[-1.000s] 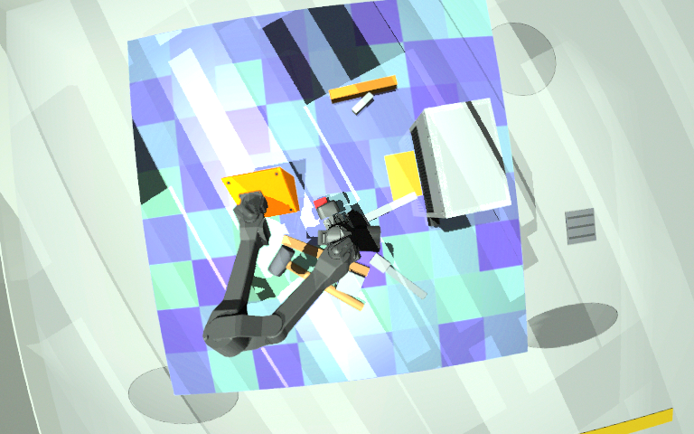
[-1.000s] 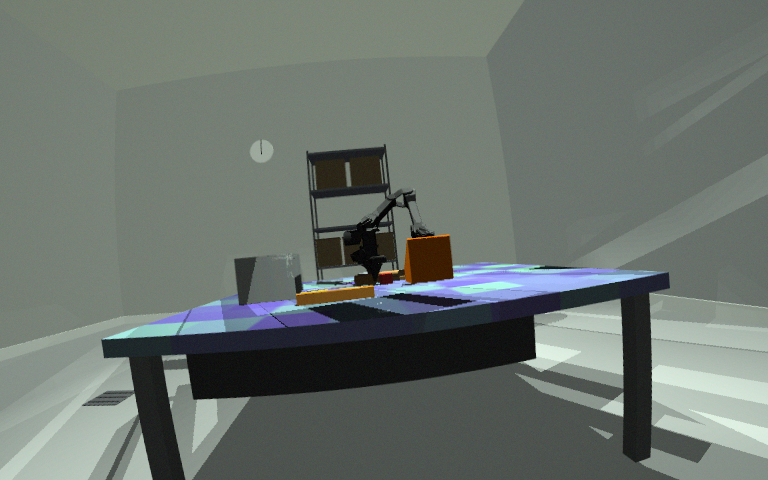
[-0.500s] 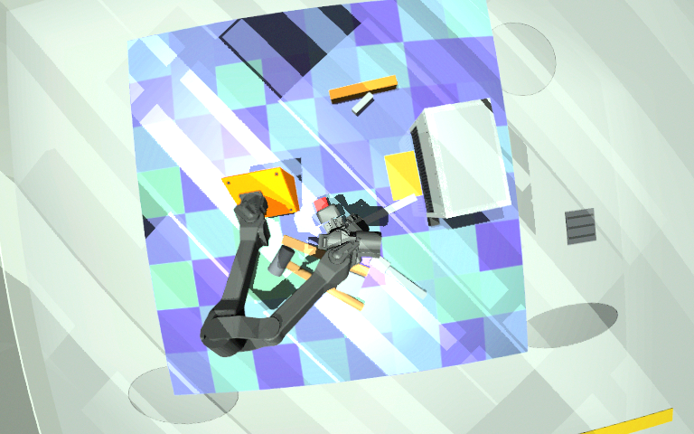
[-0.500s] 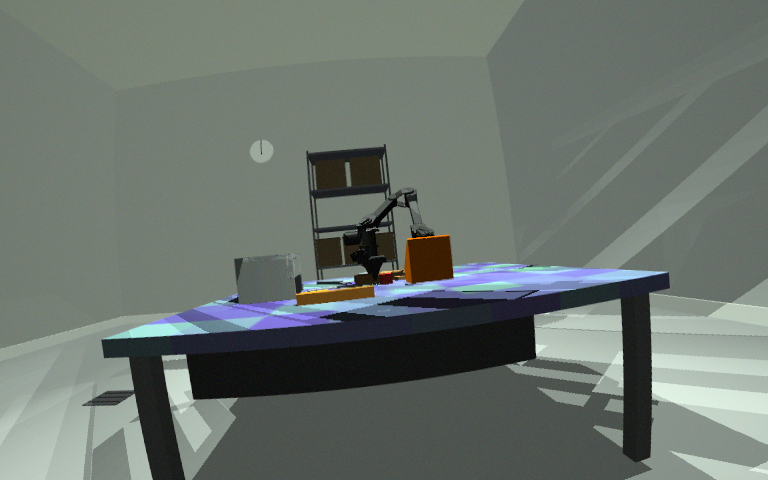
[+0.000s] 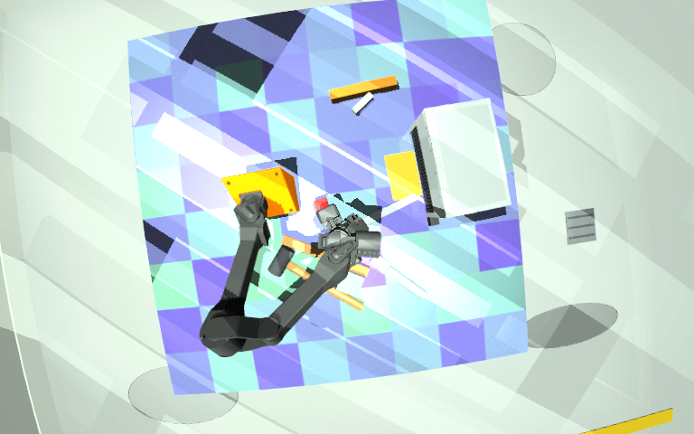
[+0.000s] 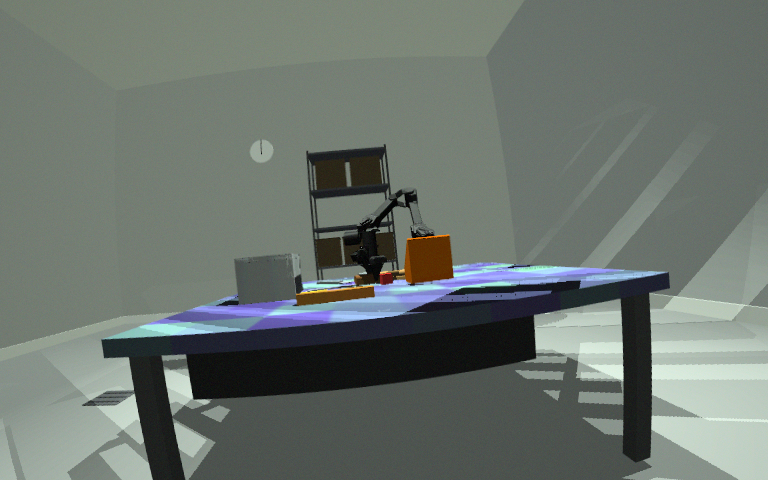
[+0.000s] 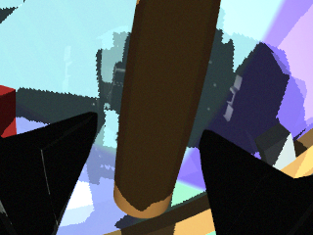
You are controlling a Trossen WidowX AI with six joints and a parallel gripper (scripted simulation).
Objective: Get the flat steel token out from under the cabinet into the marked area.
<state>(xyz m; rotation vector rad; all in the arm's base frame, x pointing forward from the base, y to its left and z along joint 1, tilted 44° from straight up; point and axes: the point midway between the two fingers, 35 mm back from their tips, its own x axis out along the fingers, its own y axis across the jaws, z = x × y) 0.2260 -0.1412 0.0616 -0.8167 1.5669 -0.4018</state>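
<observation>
From above, hangs over the table at the gripper. Just beside it, shows a red block; farther off, past a pale strip, a yellow marked area in front of the cabinet. Under or near the gripper, shows wooden rods.

From outside, reaches down near the table top, between the cabinet and a tall orange block, with the red block close by and a long orange bar nearer the camera.

At the wrist, stands open, gripping nothing, with a round wooden handle between the parted fingertips. Cannot make out the steel token in any view, so cannot tell its place from the gripper.
</observation>
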